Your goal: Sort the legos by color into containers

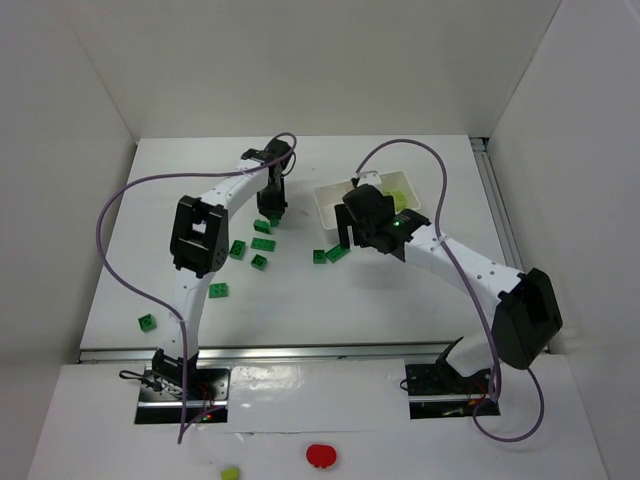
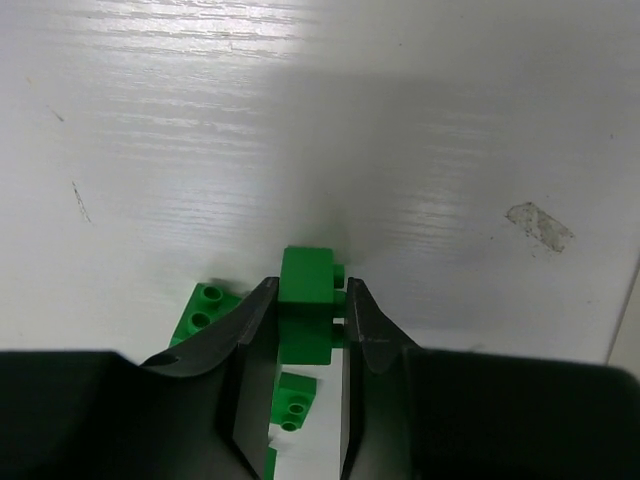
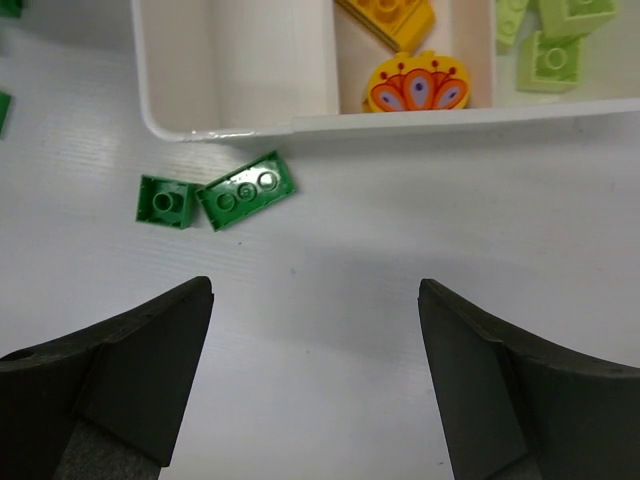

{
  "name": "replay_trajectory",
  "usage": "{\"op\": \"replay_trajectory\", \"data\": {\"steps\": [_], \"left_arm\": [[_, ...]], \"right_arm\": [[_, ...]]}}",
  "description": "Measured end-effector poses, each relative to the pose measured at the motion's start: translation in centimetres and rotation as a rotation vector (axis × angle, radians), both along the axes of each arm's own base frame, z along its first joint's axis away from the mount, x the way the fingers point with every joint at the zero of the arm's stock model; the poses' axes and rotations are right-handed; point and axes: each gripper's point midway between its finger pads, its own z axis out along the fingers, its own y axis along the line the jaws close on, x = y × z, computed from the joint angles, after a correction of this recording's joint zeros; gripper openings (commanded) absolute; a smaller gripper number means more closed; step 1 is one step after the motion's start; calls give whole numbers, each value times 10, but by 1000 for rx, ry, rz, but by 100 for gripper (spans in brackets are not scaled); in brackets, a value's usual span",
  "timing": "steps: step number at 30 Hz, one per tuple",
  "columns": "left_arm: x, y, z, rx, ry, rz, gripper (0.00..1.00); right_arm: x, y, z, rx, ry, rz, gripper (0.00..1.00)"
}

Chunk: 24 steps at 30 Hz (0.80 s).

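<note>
My left gripper (image 1: 271, 211) (image 2: 308, 292) is shut on a dark green brick (image 2: 306, 268), held just above the table near other dark green bricks (image 1: 264, 245) (image 2: 204, 311). My right gripper (image 1: 347, 240) (image 3: 315, 300) is open and empty over bare table, just in front of the white tray (image 1: 328, 205) (image 3: 240, 128). Two dark green bricks (image 3: 245, 190) (image 3: 165, 200) lie beside the tray's near wall. In the tray, the left compartment looks empty, the middle holds an orange brick (image 3: 392, 14), and the right holds pale yellow-green bricks (image 3: 556, 48).
More dark green bricks lie at the left (image 1: 218, 290) (image 1: 147, 321). An orange patterned piece (image 3: 418, 85) sits in the middle compartment. A red round object (image 1: 321, 455) and a yellow-green brick (image 1: 230, 473) lie on the front ledge. White walls enclose the table.
</note>
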Motion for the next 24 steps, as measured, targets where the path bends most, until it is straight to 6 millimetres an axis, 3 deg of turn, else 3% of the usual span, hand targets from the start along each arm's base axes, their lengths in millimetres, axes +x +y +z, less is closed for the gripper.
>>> {"op": "replay_trajectory", "data": {"steps": [3, 6, 10, 12, 16, 19, 21, 24], "left_arm": [[-2, -4, 3, -11, 1, -25, 16], [-4, -13, 20, -39, -23, -46, 16], [-6, -39, 74, -126, -123, -108, 18], [-8, -55, 107, -181, -189, -159, 19], [-1, -95, 167, -294, -331, -262, 19], [4, -124, 192, -344, -401, -320, 21], [7, -139, 196, -364, -419, -349, 27], [6, -157, 178, -366, -392, -391, 50]], "right_arm": [[4, -11, 9, -18, -24, -27, 91], [11, -32, 18, -26, -47, -76, 91], [23, -67, 30, -11, -74, -173, 91], [24, -75, 35, -4, -83, -194, 91], [21, -71, 41, 22, -90, -178, 91], [18, -67, 46, 51, -92, -158, 91], [15, -62, 47, 71, -89, -135, 89], [3, -42, 40, 111, -66, -64, 89]]}}
